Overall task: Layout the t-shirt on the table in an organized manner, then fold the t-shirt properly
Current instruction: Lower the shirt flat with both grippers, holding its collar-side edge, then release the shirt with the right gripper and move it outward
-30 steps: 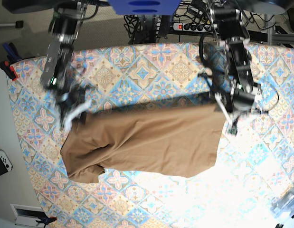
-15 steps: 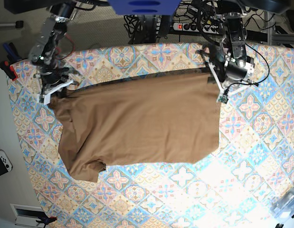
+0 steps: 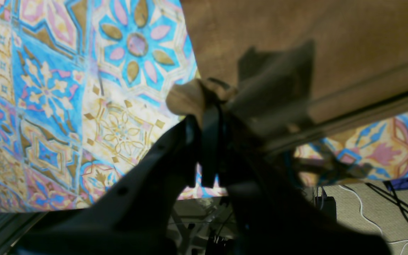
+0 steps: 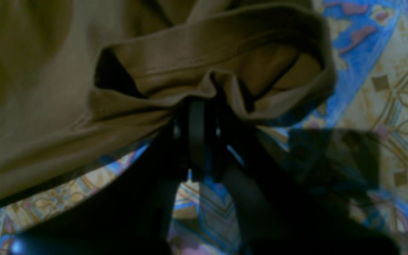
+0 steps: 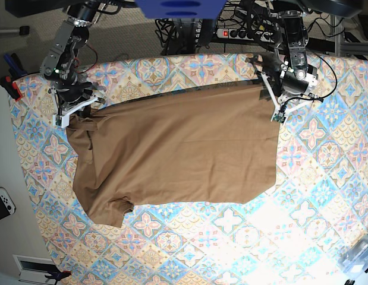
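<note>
Each tool is clamped on the shirt (image 5: 172, 154): left tool (image 3: 207, 106) pinches a hem corner, right tool (image 4: 197, 106) a sleeve, above the desk (image 5: 326, 178).

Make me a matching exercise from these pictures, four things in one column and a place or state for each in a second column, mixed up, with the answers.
1. t-shirt
2. left gripper
3. right gripper
4. power strip

A. on the floor beyond the table
B. clamped on a sleeve
C. spread across the patterned cloth
D. clamped on a hem corner

Pairs: 1-C, 2-D, 3-B, 4-A
</note>
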Controlling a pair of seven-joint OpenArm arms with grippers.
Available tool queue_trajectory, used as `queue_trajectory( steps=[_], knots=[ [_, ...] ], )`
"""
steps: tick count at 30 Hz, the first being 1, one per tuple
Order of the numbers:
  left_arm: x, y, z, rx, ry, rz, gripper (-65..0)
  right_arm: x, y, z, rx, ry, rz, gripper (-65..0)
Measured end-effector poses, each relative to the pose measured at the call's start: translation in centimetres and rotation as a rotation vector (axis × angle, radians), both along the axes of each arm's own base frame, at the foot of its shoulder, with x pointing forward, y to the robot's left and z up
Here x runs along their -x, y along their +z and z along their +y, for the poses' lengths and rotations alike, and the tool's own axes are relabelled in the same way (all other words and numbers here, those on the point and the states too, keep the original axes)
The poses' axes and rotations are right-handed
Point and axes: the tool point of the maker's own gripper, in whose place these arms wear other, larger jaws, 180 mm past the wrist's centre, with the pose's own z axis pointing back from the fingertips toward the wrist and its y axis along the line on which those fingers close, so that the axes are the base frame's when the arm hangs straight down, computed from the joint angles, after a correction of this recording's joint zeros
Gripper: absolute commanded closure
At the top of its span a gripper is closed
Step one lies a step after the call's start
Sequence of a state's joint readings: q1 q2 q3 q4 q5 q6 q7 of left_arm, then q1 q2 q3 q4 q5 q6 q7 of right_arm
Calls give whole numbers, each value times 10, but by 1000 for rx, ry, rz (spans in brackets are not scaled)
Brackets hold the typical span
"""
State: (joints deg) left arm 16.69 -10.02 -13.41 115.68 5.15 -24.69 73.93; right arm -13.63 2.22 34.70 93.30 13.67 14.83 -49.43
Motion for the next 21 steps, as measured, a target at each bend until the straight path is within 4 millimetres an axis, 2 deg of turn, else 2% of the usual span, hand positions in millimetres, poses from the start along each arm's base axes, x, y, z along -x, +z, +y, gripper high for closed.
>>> queue_trajectory(
  steps=[3, 7, 8, 10, 13, 21],
  knots=[
    [0, 0, 0, -1, 1, 0, -61, 5, 0, -1, 9, 0, 8, -133],
    [1, 0, 2, -13, 4, 5, -20, 19, 10, -3, 50, 13, 15, -230],
    [1, 0, 2, -13, 3, 5, 0, 17, 15, -2, 62, 28, 2, -251],
    [0, 1, 3, -18, 5, 4, 0, 12, 26, 11, 88, 138, -32, -274],
    [1, 1, 5, -29, 8, 11, 0, 7, 39, 31, 76, 229, -82, -274],
    [1, 0, 3, -23, 5, 12, 0, 9, 38, 26, 88, 220, -71, -274]
  ],
)
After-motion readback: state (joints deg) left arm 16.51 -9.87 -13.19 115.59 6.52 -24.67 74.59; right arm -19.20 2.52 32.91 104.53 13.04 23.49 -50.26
